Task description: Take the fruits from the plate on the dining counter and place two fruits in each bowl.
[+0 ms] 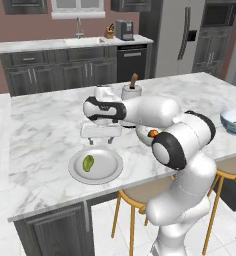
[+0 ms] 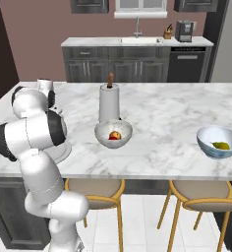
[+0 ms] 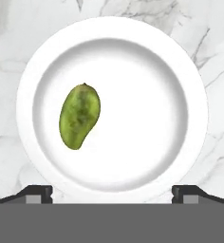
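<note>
At the near edge of the dining counter (image 1: pixel 50 130), a round plate (image 1: pixel 110 172) holds a single elongated green fruit (image 1: pixel 88 163), lying left of the plate's centre in the hand view. The gripper (image 1: pixel 101 142) hangs above the plate's far rim, pointing down, its jaws spread wide and holding nothing; the two finger tips (image 3: pixel 38 193) sit far apart at the bottom of the hand view, either side of the plate's rim. The robot's white forearm and elbow stretch across the counter from the right of the left base view, covering part of the speckled bowl (image 2: pixel 113 133). That bowl stands farther along the slab, near its front edge, with a round red fruit (image 2: pixel 115 135), orange-yellow on one side, inside. Just behind the bowl rises an upright paper towel roll (image 2: pixel 108 102) on a holder with a brown knob. Toward the counter's right end sits the blue-sided bowl (image 2: pixel 217 141), a yellow-green fruit (image 2: pixel 221 145) in it. Wooden stools (image 2: pixel 93 189) are tucked under the front edge. Beyond, the back wall carries a sink counter (image 2: pixel 137 42), a coffee machine (image 2: pixel 185 30) and a knife block (image 2: pixel 168 32).
</note>
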Controlling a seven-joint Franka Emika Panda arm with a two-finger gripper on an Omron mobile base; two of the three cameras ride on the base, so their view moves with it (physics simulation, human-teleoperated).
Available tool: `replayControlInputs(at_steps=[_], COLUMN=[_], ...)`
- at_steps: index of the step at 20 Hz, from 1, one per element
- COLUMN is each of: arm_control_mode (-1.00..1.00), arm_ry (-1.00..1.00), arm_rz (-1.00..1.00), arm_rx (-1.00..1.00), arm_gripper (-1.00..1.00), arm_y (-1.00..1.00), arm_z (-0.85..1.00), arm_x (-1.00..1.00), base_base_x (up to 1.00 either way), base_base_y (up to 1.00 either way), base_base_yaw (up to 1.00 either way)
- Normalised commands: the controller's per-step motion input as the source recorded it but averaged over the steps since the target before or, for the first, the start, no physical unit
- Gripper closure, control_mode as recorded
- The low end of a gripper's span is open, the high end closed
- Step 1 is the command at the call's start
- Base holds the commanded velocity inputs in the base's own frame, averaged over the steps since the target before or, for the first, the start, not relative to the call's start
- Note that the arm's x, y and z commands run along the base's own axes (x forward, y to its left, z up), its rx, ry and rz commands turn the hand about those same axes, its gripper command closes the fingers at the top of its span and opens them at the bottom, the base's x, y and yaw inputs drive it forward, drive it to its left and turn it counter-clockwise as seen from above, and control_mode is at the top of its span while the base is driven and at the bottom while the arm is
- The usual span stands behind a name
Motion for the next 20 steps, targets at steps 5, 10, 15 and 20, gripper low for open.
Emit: replayControlInputs(at_steps=[5,10,15,20], arm_control_mode=[-1.00,-1.00,-1.00,-1.00], arm_ry=[-0.19,-0.03,0.14,0.00], arm_rz=[-0.18,-0.20,-0.02,0.18], arm_rx=[0.00,-0.01,-0.10,0.00], arm_gripper=[-1.00,-1.00,-1.00,-1.00], arm_y=[0.17,0.37,0.25,0.00], arm_z=[-0.37,-0.06,-0.17,-0.33], arm_x=[0.05,0.34,0.16,0.03], base_base_x=[0.00,0.00,0.00,0.00], base_base_y=[0.00,0.00,0.00,0.00], base_base_yaw=[0.00,0.00,0.00,0.00])
